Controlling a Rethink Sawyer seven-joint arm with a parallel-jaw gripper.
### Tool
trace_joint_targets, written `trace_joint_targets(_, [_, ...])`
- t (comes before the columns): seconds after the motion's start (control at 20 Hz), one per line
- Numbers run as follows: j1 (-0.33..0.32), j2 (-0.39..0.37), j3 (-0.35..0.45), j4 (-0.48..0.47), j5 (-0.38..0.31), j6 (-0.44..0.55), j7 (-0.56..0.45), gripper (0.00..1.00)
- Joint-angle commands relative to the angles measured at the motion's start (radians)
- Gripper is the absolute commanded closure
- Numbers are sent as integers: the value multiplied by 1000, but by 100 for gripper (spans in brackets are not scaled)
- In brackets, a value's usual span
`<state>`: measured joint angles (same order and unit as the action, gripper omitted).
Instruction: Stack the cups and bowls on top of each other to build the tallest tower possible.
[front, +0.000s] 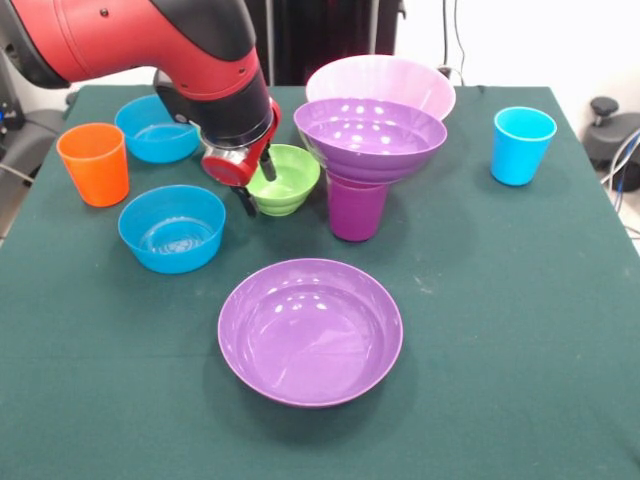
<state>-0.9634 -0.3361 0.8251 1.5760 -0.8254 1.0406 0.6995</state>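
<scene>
From across the table, covered in dark green cloth, the red and black arm reaches down from the upper left, and its end effector sits at the small green bowl: one dark finger dips inside the bowl near its left rim and the other hangs just outside that rim, so the jaws straddle the wall, though I cannot tell whether they are actually pressing on it. Just right of the green bowl stands the tower, which is a purple cup upright on the cloth with a wide purple bowl seated on its mouth, opening upward, its axis vertical. Directly behind the tower, close or touching, sits the big pink bowl. Near the front lies the second wide purple bowl, upright and by itself. To the left stand a blue bowl, the orange cup beside it, and another blue bowl farther back, partly under the arm. The light blue cup stands upright, well apart on the right. I see no lime green cup and no readable writing on anything.
</scene>
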Motion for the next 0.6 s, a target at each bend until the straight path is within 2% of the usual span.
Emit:
trace_joint_targets(0.05, [34,-3,-36,22,-86,78,-349,0])
trace_joint_targets(0.4, [65,49,-51,-7,-95,38,-290,0])
trace_joint_targets(0.6, [59,49,-59,-3,-104,45,-312,0])
